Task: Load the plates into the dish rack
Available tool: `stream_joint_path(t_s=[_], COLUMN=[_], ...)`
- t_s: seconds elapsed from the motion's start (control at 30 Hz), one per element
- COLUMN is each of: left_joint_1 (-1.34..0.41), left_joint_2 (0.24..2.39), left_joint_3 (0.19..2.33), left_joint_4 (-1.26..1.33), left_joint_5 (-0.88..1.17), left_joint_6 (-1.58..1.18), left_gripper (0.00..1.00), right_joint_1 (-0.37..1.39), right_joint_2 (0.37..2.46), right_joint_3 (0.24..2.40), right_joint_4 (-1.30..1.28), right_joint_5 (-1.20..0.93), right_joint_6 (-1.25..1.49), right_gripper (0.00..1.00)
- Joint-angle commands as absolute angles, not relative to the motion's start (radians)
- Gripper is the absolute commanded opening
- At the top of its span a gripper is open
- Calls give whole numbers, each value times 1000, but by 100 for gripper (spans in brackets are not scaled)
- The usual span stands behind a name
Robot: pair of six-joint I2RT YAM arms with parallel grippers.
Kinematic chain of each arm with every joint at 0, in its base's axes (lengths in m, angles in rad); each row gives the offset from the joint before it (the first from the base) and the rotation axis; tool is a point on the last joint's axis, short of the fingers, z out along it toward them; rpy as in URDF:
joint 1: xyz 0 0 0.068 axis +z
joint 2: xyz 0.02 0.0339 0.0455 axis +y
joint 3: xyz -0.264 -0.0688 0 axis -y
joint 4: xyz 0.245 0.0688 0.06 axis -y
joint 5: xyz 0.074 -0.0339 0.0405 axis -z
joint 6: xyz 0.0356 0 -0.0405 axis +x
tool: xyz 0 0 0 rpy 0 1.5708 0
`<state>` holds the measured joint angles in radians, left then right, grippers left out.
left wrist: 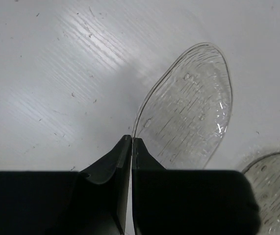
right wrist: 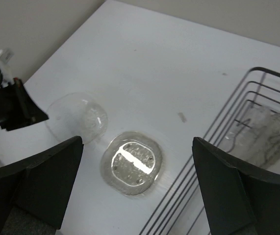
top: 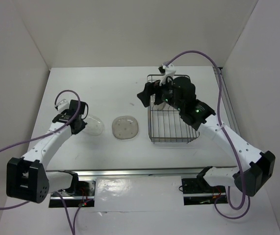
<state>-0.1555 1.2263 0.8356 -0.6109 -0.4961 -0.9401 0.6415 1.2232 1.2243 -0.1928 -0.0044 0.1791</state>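
1. The white table (top: 105,83) carries the whole scene.
2. Dish rack (top: 174,141) sits on the right side of the table. One pale plate (right wrist: 265,134) leans among its wires. The other slots look vacant, though the right arm hides part of them.
3. Right hand (right wrist: 136,142) hovers at the rack's left edge with its fingers spread wide, grasping nothing.
4. Left hand (left wrist: 131,142) is well left of the rack, fingers clenched on the near rim of the clear plate (left wrist: 189,107). That plate stretches away from the fingertips and is tipped up, not flat.
5. Here's the key line: the rack lies to the right of the held plate, and the smoky plate (top: 125,127) lies flat between them. I'd say the left hand is nearer that one.
6. A fourth plate? Can't spot it.
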Motion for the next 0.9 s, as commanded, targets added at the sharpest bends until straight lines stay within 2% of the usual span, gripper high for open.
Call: stream_joint_path(t_s=[0.0,0.13,0.53,0.87], left_joint_1=[-195,-247,-405,-414], left_joint_2=[1167,1066,812,699], left_joint_3=[839,848,873,821], left_joint_4=[-597,-572,-439,-282], left_joint_5=[-503,-494,-365,-135], left_joint_6=[-885,-850,-654,-594], left_gripper=[0,0,0,0], right_joint_1=[609,566,546,586], right_joint_2=[1299,1393,1499,1617], right_joint_3=[1222,1232,1269,1310], right_joint_4=[-37,37,140,86], right_joint_5=[-288,-467,-666,-701], right_joint_6=[202,249,160,115], right_gripper=[99,99,99,99])
